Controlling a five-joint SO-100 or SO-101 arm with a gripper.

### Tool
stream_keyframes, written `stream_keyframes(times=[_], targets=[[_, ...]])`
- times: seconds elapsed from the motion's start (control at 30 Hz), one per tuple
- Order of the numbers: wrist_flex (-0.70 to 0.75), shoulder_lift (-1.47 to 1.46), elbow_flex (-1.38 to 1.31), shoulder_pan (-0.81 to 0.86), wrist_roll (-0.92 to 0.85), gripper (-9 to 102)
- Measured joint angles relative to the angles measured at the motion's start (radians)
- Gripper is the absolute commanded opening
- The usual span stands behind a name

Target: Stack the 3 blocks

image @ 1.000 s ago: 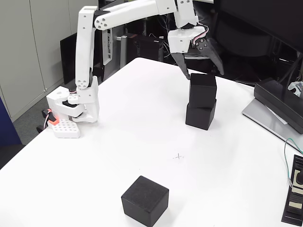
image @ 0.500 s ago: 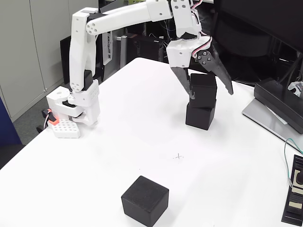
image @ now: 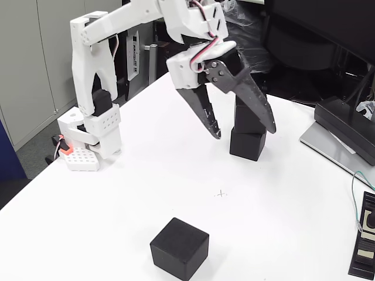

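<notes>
White and smooth, the table [image: 146, 175] fills most of the fixed view, with a tiny cross mark [image: 221, 194] drawn near its middle.

Closest to the camera sits one black block [image: 179, 247], alone near the front edge of the table. It is well apart from the others.

At the right edge lies a flat black device [image: 364, 234] with a thin cable [image: 355, 196] running to it.

Farther back, past the cross mark, two more black blocks make a small stack. The bottom block [image: 248, 144] rests on the table and the top block [image: 248, 118] sits on it, partly hidden behind the arm.

The pincer [image: 245, 131] hangs in front of the stack, up off the table. Its two dark fingers are spread wide apart, and it is holding nothing. One finger [image: 204, 114] points down to the left of the stack, and the other crosses in front of the top block.

The white arm [image: 117, 23] reaches over from its base [image: 94, 132] at the left side of the table.

At the far right sits a dark case on a grey board [image: 343, 132]. Behind the table are grey cabinets and dark office things.
</notes>
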Motion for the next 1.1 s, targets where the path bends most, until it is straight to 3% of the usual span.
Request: stream_keyframes(times=[0.87,1.1], targets=[[-0.009,0.009,0.196,0.347,-0.417,33],[-0.110,0.009,0.268,0.391,-0.535,33]])
